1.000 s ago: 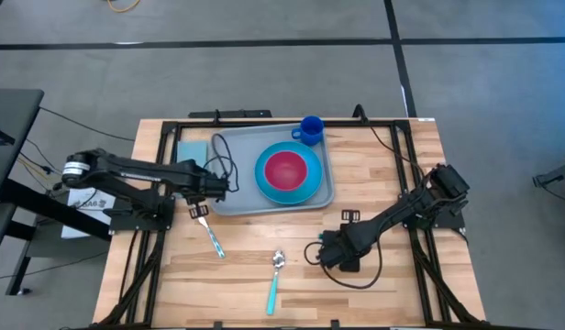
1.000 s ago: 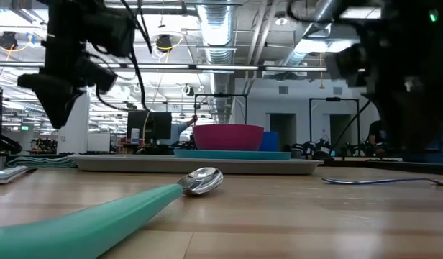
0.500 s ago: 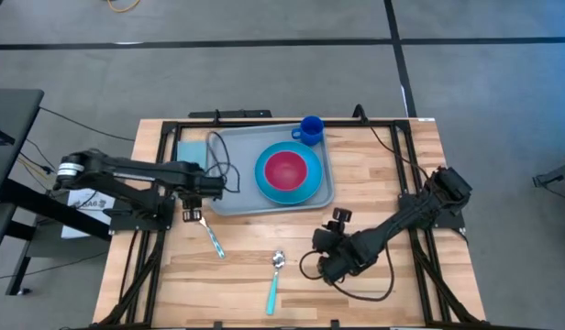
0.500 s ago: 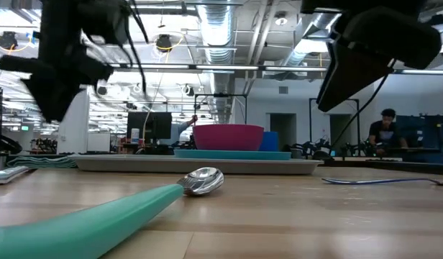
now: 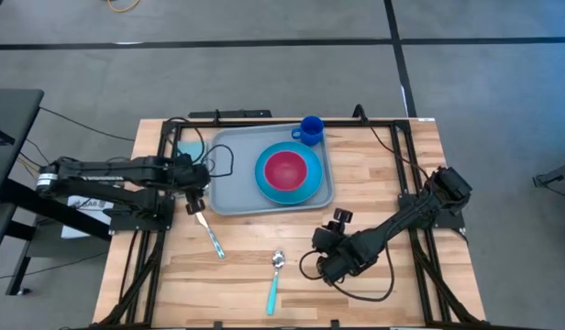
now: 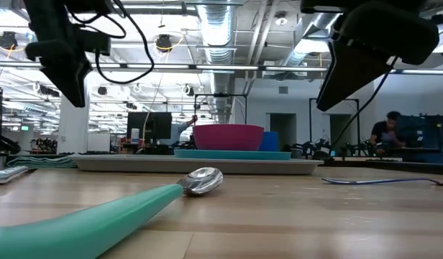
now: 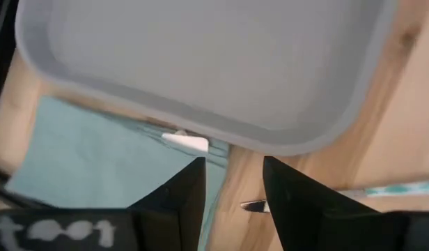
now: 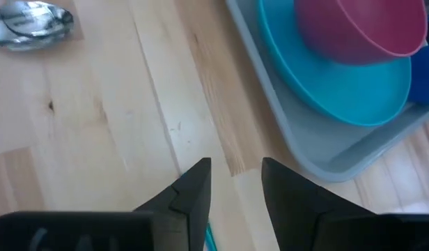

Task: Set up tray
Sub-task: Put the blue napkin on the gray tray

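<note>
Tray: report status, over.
Left gripper open, at tray left edge. Right gripper open, hovering near spoon. Plate, bowl on tray. Fork loose on table.

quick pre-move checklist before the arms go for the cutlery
1. Tray flat on the table: ok, level in the low view.
2. Plate and bowl on the tray: ok, bowl sits in the plate.
3. Cup placed: ok, at the tray's far right corner.
4. Left tool free: ok, open and empty, just off the tray's left edge.
5. Right tool free: ok, open and empty, over bare table between spoon and tray.
6. Fork and spoon reachable: ok, both lie unobstructed on the table in front of the tray.
</note>
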Tool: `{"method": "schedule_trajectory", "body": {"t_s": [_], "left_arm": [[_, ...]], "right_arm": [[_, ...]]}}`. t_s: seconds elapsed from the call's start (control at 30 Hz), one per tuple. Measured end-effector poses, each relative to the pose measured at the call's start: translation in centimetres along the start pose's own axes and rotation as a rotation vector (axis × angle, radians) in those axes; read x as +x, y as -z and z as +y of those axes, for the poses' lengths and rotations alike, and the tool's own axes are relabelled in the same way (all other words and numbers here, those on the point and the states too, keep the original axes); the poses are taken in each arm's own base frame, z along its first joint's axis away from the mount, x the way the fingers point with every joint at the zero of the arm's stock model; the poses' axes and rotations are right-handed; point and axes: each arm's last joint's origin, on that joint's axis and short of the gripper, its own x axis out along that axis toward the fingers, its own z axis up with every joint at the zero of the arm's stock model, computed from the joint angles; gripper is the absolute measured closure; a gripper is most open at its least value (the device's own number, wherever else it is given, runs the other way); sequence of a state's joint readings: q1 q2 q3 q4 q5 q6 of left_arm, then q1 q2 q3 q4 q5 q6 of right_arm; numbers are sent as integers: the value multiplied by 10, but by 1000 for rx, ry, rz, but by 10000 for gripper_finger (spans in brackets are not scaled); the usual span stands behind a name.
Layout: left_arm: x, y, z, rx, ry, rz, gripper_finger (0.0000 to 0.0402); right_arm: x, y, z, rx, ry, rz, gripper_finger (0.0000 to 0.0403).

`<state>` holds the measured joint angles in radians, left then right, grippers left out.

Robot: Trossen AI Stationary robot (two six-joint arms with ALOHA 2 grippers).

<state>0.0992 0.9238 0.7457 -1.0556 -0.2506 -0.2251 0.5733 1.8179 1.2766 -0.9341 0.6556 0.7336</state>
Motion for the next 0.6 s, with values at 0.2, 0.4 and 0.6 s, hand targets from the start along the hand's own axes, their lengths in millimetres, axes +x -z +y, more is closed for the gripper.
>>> {"method": "schedule_trajectory", "body": {"t_s": [0.2, 0.4, 0.6], "left_arm": [[13, -11, 2, -297, -5, 25, 269], [33, 2, -3, -408, -59, 103, 269], [51, 19, -5, -463, -76, 147, 269]], "right_arm": [[3, -3, -3, 10, 4, 2, 282], [7, -6, -7, 1, 14, 10, 282], [6, -5, -6, -8, 10, 10, 282]]}}
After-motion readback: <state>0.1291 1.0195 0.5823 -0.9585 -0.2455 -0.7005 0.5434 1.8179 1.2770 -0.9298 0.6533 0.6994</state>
